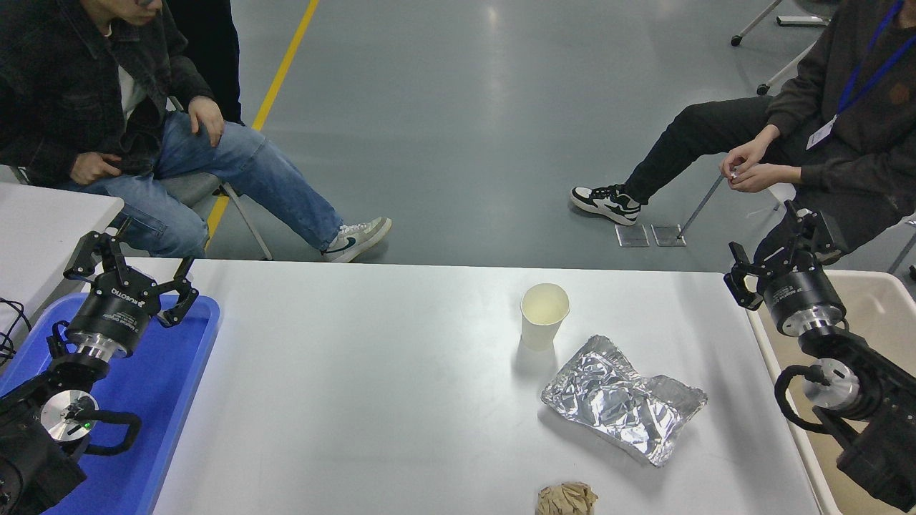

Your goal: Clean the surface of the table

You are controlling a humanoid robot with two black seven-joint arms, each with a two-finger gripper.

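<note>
progress: honestly looks like barely started, my guess. Three bits of rubbish sit on the table surface [372,386] and neither arm holds anything.

table surface: the big white-grey top filling the lower middle of the view, running from the near edge out to where the floor begins.

brown paper wad [567,499]: one, right at the near edge, partly cut off by the picture's bottom.

foil sheet [624,400]: one, crumpled and lying flat, just beyond the wad, right of centre.

paper cup [544,315]: one, upright, just behind the foil; whether it touches the foil I can't tell.

blue tray [164,400]: one, on the left side, nothing loose in the part I can see.

left gripper [129,275]: one, parked over the tray's far end, fingers spread wide, empty.

beige bin [876,315]: one, past the table's right edge, probably where the rubbish goes.

right gripper [769,250]: one, hovering above the bin's far corner, well apart from the rubbish, fingers parted, nothing in them.

people: two, seated on the far side, left and right.

left to do: all three pieces, I'd say.
</note>
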